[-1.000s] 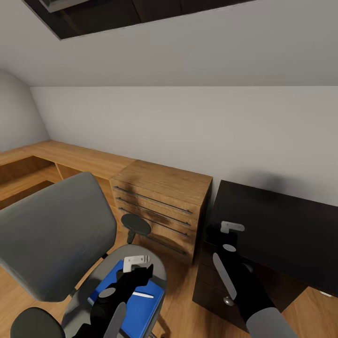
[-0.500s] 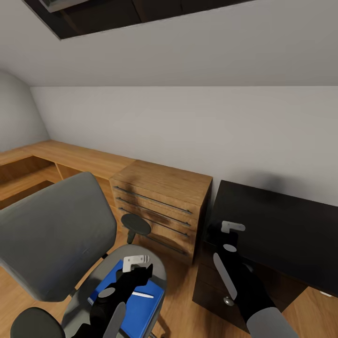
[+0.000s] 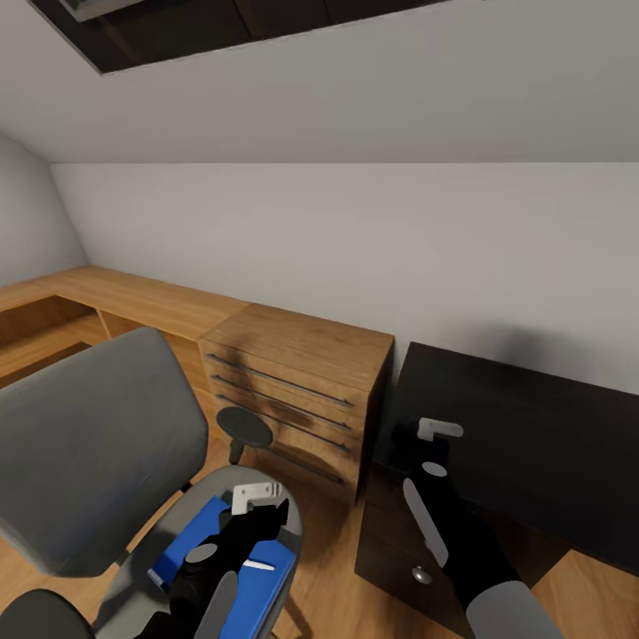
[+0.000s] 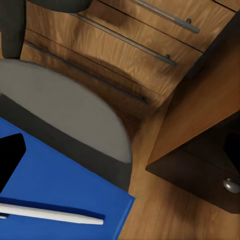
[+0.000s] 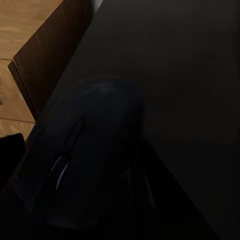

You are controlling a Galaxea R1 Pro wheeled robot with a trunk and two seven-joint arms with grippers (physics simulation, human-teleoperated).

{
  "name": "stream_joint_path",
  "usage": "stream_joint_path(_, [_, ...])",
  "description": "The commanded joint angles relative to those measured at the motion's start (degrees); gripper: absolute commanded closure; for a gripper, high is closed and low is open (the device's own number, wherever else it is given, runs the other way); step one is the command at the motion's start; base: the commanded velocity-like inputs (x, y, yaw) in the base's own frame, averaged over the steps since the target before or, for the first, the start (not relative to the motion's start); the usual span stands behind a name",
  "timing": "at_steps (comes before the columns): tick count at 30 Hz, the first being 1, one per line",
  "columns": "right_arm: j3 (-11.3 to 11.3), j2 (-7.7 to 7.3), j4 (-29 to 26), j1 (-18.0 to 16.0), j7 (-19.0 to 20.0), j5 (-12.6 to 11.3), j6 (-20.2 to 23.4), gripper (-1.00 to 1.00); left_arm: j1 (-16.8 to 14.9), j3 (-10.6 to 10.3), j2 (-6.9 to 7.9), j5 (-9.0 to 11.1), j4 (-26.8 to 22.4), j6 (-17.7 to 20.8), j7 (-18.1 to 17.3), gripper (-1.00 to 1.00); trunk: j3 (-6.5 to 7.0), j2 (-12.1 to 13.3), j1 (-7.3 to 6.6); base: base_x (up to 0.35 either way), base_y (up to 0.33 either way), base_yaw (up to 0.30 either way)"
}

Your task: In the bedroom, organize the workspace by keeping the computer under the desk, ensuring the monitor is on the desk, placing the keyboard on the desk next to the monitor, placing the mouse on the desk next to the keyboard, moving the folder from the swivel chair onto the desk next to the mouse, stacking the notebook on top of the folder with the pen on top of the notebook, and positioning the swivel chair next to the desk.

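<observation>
The grey swivel chair (image 3: 98, 444) stands at the lower left with the blue folder (image 3: 191, 541) on its seat. A white pen (image 3: 259, 564) lies on the folder (image 4: 60, 185). My left gripper (image 3: 266, 519) hovers open just above the folder, one black finger (image 4: 10, 157) beside the pen (image 4: 50, 214). My right gripper (image 3: 417, 444) hangs over the near left corner of the black desk (image 3: 532, 435). It is open around the dark mouse (image 5: 95, 150), which sits above the desk's edge in a very dark picture. Computer, monitor, keyboard and notebook are out of view.
An oak dresser (image 3: 293, 382) stands against the wall between chair and desk, with a low oak shelf (image 3: 115, 297) running left. The desk's black drawer unit (image 3: 399, 550) with a silver knob (image 4: 231, 185) is below my right arm. A skylight (image 3: 222, 22) is overhead.
The whole picture has slid slightly left and down, so the camera has moved. Both grippers keep their places in the view, and their states look unchanged.
</observation>
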Motion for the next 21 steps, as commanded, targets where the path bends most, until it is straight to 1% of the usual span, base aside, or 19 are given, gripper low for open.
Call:
stream_joint_path(1, [0.1,-0.03,0.0,0.0,-0.3,-0.4,0.2,1.0,0.0,-0.1,0.01,0.6,-0.1,0.2,0.5,-1.0,-0.06,0.0,0.0,0.004,-0.009,0.0])
stream_joint_path(8, [0.1,-0.03,1.2,0.0,0.2,-0.7,0.3,1.0,0.0,-0.3,0.01,0.6,-0.1,0.2,0.5,-1.0,-0.06,0.0,0.0,0.014,-0.002,0.0])
stream_joint_path(11, [0.0,-0.03,2.9,0.0,0.3,-0.8,0.3,1.0,0.0,-0.3,-0.02,0.6,-0.1,0.2,0.5,-1.0,-0.06,0.0,0.0,0.138,0.0,0.0])
stream_joint_path(14, [-0.1,-0.07,3.5,-0.1,0.4,-0.9,0.2,1.0,0.0,-0.3,-0.03,0.6,-0.1,0.2,0.5,-1.0,-0.06,0.0,0.0,0.133,0.0,0.0])
stream_joint_path(17, [-0.2,-0.12,3.9,0.0,2.1,-0.9,0.2,1.0,0.0,-0.3,-0.06,0.6,-0.1,0.2,0.4,-1.0,-0.06,0.0,0.0,0.041,0.0,0.0])
stream_joint_path(19, [-0.3,-0.17,4.1,0.0,3.9,-0.9,0.3,1.0,0.0,-0.4,-0.07,0.6,-0.1,0.2,0.4,-1.0,-0.06,0.0,0.0,0.014,0.0,0.0])
stream_joint_path(21, [-0.8,-0.19,4.4,0.0,5.0,-0.9,0.2,1.0,0.0,-0.4,-0.08,0.6,-0.1,0.2,0.4,-1.0,-0.06,0.0,0.0,0.006,0.0,0.0])
